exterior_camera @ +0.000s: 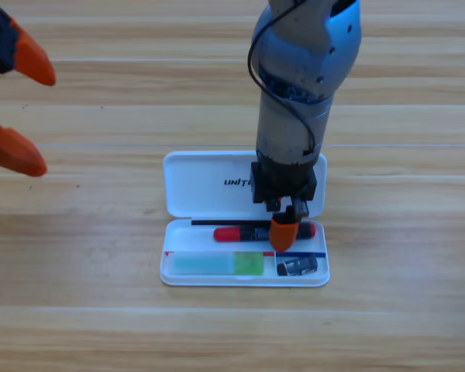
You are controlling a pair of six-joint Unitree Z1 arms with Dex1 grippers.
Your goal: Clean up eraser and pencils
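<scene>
The white case [205, 182] lies open at the table's middle, lid towards the back. In its tray [167, 271], the black pencil with a red end [236, 232] lies across the upper slot. The pale blue pencil with a bright green cap [217, 263] fills the lower left compartment. The small black eraser [297, 266] rests in the lower right compartment. My right gripper [284, 232] points straight down onto the right part of the black pencil, hiding that stretch of it. My left gripper [46, 124] waits at the upper left edge, jaws spread wide and nothing between them.
The right arm's grey body [302, 85] rises from the case to the picture's top edge and covers part of the lid. Bare wooden table [403, 310] surrounds the case.
</scene>
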